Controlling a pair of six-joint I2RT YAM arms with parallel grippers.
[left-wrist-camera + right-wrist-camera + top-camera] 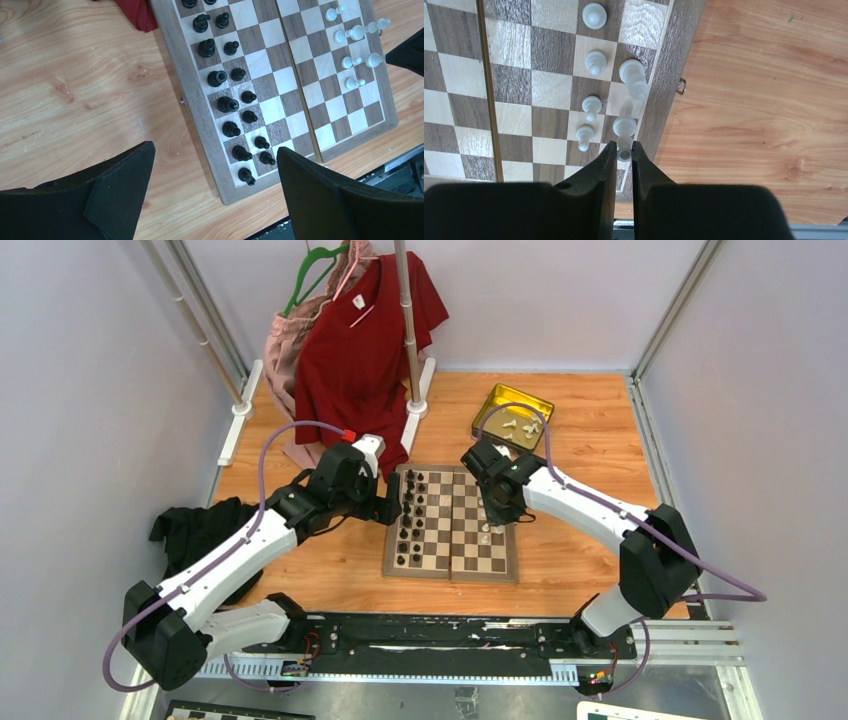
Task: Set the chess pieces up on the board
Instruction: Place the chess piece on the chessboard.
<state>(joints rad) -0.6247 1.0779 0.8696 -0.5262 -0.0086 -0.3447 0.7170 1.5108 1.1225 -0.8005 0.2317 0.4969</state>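
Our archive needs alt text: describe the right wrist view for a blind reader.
The right pincer grips a white chess piece standing at the edge of the board. Four white pawns and one taller piece stand beside it.

The board point(200, 115) is wood, its light and dark squares showing grain under a faint satin sheen. The white chess pieces point(594, 15) on it look smooth and slightly glossy; the black pieces point(227, 104) glint at their tops. The table point(590, 450) under the board is orange-toned wood, grained and lightly scuffed. Beyond the board's far right corner, a tin point(486, 408) is shiny gold metal. Behind its far left corner hangs a red shirt point(350, 360) of matt cloth.
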